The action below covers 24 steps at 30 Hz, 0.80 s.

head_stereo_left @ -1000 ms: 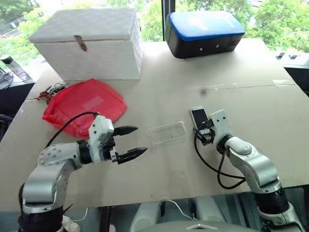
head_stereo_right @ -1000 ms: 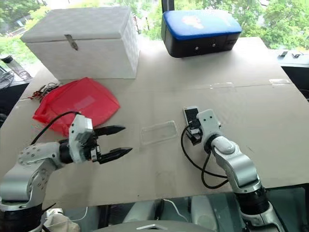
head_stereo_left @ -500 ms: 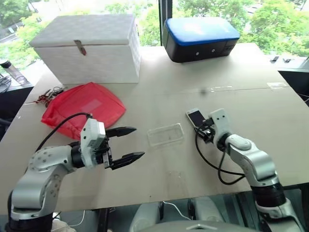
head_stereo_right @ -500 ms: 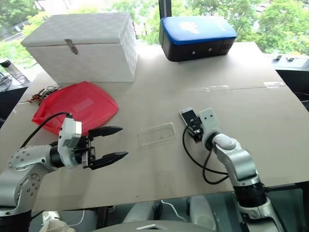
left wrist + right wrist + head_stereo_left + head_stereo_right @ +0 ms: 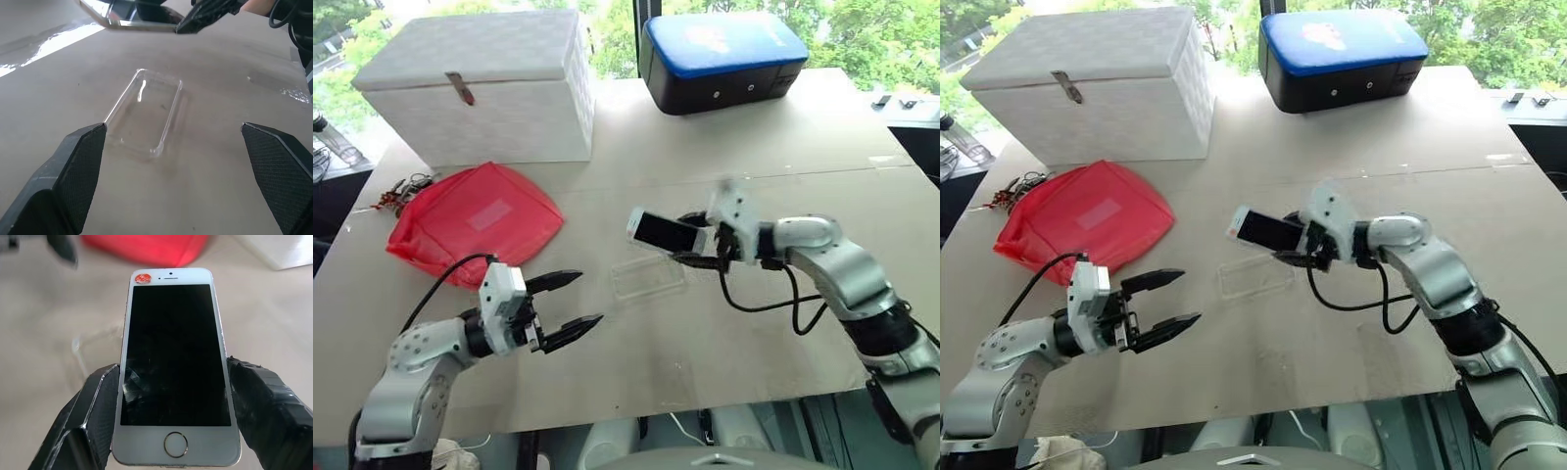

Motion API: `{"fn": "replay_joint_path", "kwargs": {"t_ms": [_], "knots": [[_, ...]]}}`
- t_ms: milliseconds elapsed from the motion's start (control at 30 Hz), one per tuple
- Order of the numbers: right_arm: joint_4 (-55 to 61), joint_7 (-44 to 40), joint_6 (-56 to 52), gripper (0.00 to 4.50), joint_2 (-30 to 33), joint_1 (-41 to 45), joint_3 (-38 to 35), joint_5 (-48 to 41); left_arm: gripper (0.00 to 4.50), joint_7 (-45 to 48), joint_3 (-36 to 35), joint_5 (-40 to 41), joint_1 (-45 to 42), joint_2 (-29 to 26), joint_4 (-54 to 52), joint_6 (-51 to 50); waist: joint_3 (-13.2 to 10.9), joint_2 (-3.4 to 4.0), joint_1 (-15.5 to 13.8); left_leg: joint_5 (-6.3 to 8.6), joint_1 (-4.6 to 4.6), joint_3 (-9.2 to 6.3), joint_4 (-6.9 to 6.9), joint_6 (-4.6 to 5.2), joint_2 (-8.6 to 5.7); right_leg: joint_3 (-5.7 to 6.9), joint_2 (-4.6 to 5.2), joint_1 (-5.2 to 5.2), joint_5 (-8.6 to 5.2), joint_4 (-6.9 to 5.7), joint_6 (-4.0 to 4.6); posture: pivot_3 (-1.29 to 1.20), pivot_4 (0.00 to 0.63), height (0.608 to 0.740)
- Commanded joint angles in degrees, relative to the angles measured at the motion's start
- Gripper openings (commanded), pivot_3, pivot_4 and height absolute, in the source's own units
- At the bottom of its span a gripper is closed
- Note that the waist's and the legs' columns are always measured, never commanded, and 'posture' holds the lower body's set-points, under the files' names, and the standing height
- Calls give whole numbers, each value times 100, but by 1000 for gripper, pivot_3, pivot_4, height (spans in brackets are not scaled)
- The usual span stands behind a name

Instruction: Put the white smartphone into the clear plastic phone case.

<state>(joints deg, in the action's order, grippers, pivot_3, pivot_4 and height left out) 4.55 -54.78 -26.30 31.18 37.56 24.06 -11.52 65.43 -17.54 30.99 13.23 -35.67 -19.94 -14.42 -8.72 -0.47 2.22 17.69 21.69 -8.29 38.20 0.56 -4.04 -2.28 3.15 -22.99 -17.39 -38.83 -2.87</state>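
Left eye view, desk: I see a wide tan surface across most of the frame, carrying everything below.
White box: upper left of the frame, lid down, a small metal clasp on its front edge.
Blue-topped black case: top centre-right, at the far edge of the desk.
Red pouch: left of centre, lying flat just in front of the white box, with a small tangle of dark cord at its far-left corner.
Right gripper: centre-right of the frame, pointing toward the left side; I read its fingers as closed on the two long edges of the phone, at the end with the round button.
White smartphone: centre of the frame, held off the desk, screen up, jutting out to the left of the right gripper. In the right wrist view its black screen and white bezel sit squarely between the fingers.
Left gripper: lower left of centre, fingers spread wide with nothing between them, tips aimed toward the case.
Clear plastic phone case: centre of the frame, flat on the desk, open side up, just below the phone, apart from both grippers. In the left wrist view it lies between the two spread fingers but well ahead of them.
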Motion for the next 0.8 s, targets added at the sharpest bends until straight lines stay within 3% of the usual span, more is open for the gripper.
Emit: {"fn": "replay_joint_path", "kwargs": {"t_ms": [33, 367, 800], "knots": [[-432, -620, 905, 2895, 88, 322, 309, 456, 4500, -114, -242, 38, 333, 57, -198, 309, 0, 0, -4, 0, 16, -3, 4, 0, -2, 4, 2, -13, 1, -2, 0, 0, 150, 740], [-1052, -1299, 1793, 2895, -136, 489, 586, 980, 4500, -435, -318, 81, 1139, 139, -616, 592, 0, 0, -1, 0, 19, -1, 5, 0, 2, 1, -1, -22, 4, -12, 4, 0, 150, 740], [-2205, -2110, 2393, 2895, -405, 1091, 932, 1587, 4500, -422, -224, 82, 1099, 38, -539, 636, 1, 0, 10, 0, 14, 0, 6, -1, 2, 3, -3, -22, 4, -14, 6, 0, 150, 740]]}}
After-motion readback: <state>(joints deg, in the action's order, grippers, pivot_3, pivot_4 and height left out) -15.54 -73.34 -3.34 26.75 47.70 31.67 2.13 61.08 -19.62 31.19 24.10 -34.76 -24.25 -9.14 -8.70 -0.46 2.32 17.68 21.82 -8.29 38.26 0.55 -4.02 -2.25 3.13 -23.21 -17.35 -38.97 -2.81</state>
